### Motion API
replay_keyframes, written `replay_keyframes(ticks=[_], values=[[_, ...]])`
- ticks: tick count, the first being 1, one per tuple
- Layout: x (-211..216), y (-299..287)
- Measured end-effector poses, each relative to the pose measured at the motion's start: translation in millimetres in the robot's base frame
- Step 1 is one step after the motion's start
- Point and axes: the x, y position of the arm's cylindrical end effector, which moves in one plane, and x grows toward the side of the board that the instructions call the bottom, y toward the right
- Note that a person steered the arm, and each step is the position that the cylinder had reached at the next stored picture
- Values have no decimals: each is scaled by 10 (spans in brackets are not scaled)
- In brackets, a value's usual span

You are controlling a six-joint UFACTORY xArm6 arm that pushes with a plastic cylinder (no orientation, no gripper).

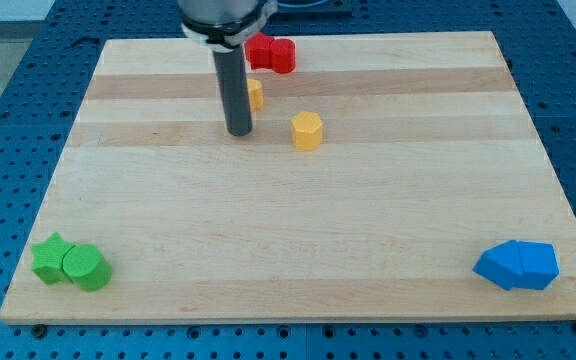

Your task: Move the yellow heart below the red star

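A yellow block [255, 94], partly hidden behind my rod so its shape is unclear, lies near the view's top, just below the red blocks [270, 53]. The red blocks sit at the board's top edge; the shapes are hard to make out and one is partly hidden by the arm. A second yellow block [307, 131], hexagon-like, lies to the right and lower. My tip [239, 132] rests on the board just left of and below the hidden yellow block, and left of the hexagon-like one.
A green star [52, 258] and a green cylinder [86, 267] touch at the bottom left. Two blue blocks [516, 265] touch at the bottom right. The wooden board [288, 220] lies on a blue perforated table.
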Motion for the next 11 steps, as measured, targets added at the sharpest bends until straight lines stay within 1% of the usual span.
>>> replay_keyframes(ticks=[3, 4, 5, 6, 9, 10, 11], values=[[-745, 151], [-731, 151], [-628, -117], [-697, -137], [-927, 175], [-932, 278], [-570, 213]])
